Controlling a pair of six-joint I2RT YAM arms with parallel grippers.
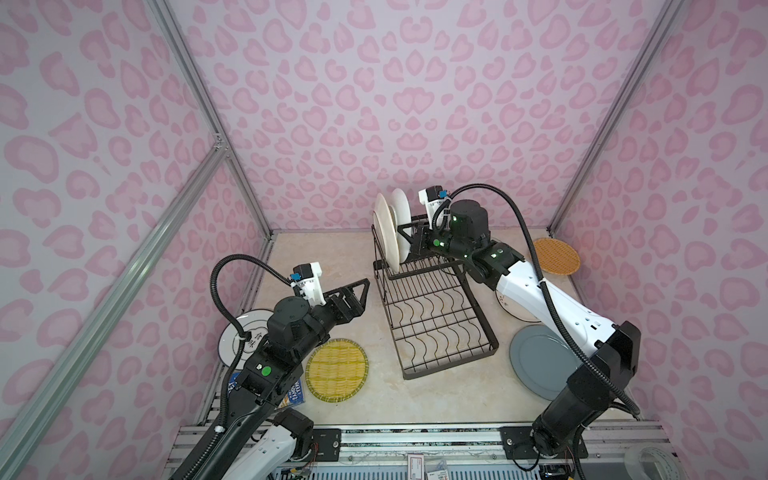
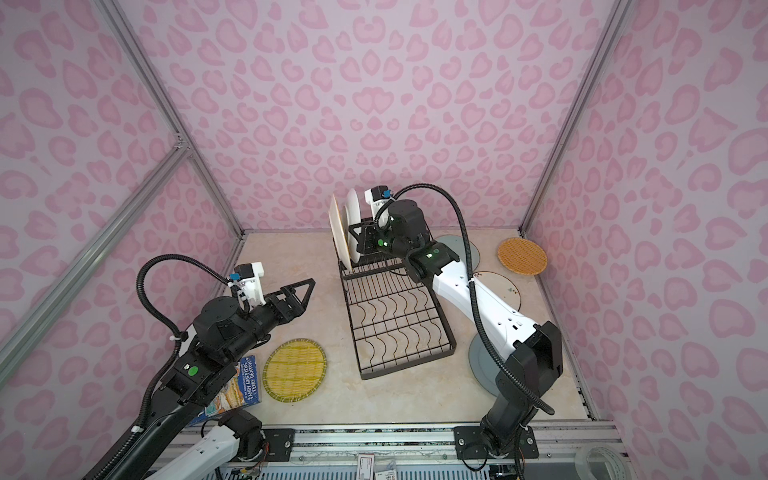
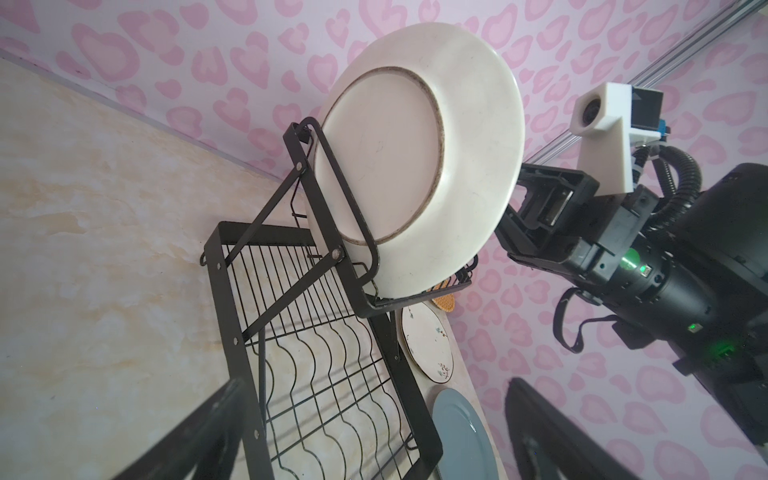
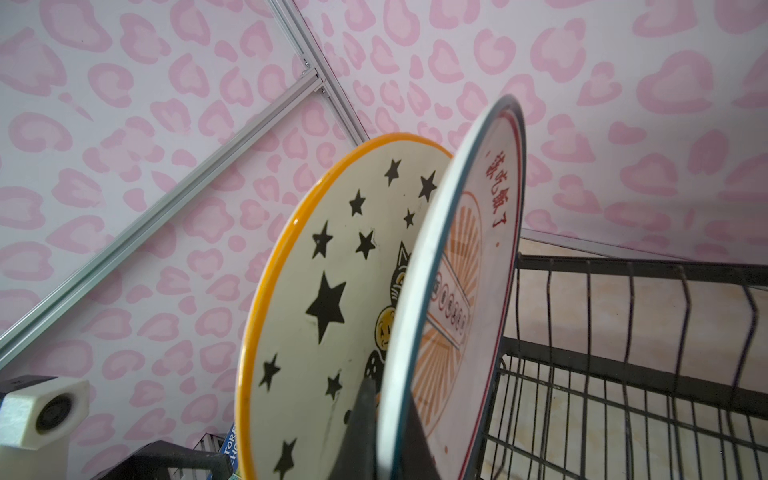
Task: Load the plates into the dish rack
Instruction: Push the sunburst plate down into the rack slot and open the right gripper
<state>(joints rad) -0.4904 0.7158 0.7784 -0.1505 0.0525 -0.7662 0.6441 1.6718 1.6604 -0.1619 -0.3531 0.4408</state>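
In both top views the black wire dish rack [image 1: 451,361] has wavy dividers, and two white plates [image 1: 388,232] stand on edge in its raised tier. Left of the rack, the left gripper [image 1: 362,297] is spread wide and empty. A blue box [image 2: 237,386] reads "TERRY DENTON".

Left wrist view: the end plate [image 3: 457,145] has a smooth white back with a brown foot ring.

Right wrist view: the right gripper [image 4: 388,419] is clamped on the blue-rimmed plate [image 4: 457,270], beside the star-printed plate [image 4: 332,291].

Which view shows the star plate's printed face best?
Right wrist: the star plate faces that camera, partly hidden by the lettered plate. Left wrist shows only its back; both top views show it nearly edge-on.
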